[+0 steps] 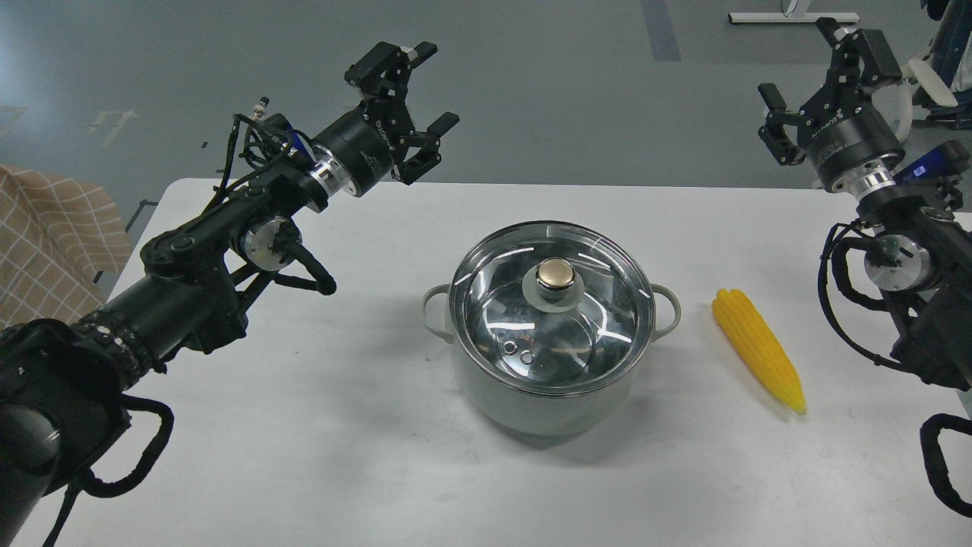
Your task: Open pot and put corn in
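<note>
The pale grey-green pot (pixel 547 395) stands in the middle of the white table, closed by a glass lid (pixel 552 308) with a brass-coloured knob (pixel 556 275). To its right the yellow corn (pixel 757 348) lies flat on the table, its tip pointing toward the front. My left gripper (pixel 431 85) hangs open and empty above the table's far edge, up and to the left of the pot. At the far right, well above the corn, my right gripper (pixel 797 64) is open and empty too.
The white table (pixel 342 425) spreads around the pot, with its far edge just behind it. A checked cloth (pixel 45 235) lies off the table at the left. Grey floor and equipment legs show beyond the table.
</note>
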